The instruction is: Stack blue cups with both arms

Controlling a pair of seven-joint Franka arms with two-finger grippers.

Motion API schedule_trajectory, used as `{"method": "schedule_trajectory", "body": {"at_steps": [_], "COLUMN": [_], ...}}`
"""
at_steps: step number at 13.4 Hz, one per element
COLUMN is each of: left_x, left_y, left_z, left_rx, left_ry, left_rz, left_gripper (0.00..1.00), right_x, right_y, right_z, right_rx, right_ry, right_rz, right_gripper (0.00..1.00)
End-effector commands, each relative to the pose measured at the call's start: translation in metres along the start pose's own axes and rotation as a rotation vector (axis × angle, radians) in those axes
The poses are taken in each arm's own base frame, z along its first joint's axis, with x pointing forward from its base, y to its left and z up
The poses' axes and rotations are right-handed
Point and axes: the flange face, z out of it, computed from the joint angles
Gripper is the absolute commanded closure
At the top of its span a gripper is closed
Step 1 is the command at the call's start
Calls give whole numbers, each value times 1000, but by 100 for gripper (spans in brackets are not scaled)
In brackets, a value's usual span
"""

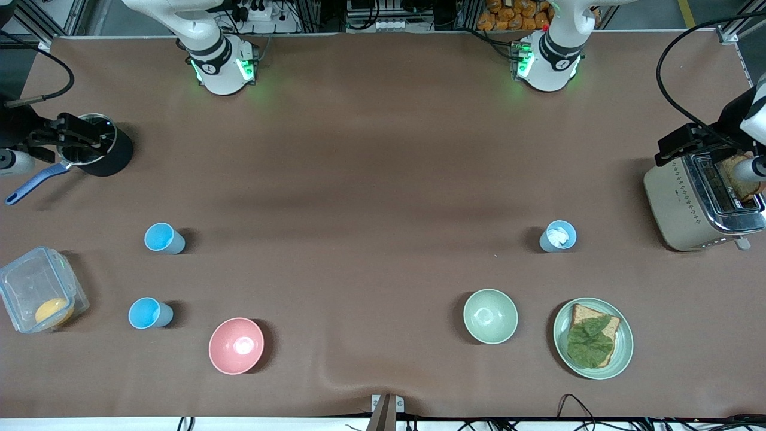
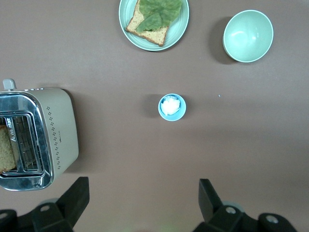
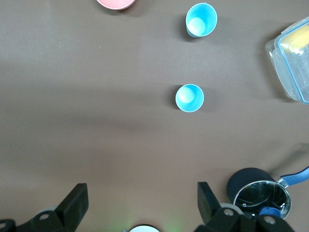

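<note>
Three blue cups stand upright and apart. Two are at the right arm's end: one [image 1: 164,237] [image 3: 189,97], and one [image 1: 148,313] [image 3: 201,19] nearer to the front camera. The third [image 1: 559,235] [image 2: 172,107] is at the left arm's end and holds something white. My right gripper [image 1: 81,140] [image 3: 142,193] hangs high above the table, open and empty. My left gripper [image 1: 682,146] [image 2: 143,193] also hangs high, open and empty. Both are well away from the cups.
At the right arm's end are a pink bowl [image 1: 236,345], a clear container [image 1: 39,290] and a black pot [image 1: 102,152]. At the left arm's end are a pale green bowl [image 1: 490,316], a plate [image 1: 622,347] with toast and a toaster [image 1: 688,203].
</note>
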Motion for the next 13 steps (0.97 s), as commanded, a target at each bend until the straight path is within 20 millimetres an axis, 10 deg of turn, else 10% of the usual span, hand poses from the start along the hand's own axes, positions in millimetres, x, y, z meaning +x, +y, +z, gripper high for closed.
{"method": "schedule_trajectory", "body": {"at_steps": [1, 5, 13], "left_x": [-3, 2, 23], "left_y": [-2, -1, 6], "left_z": [-1, 8, 96], "left_rx": [7, 21, 19], "left_ry": [1, -15, -50], "left_rz": [6, 11, -10], "left_gripper": [0, 0, 0], "right_x": [-2, -2, 4], "right_y": [-2, -2, -3], "right_z": [1, 1, 7], "right_rx": [-10, -10, -5], "right_ry": [-5, -5, -11], "right_rz": [-3, -3, -5], "right_gripper": [0, 0, 0]}}
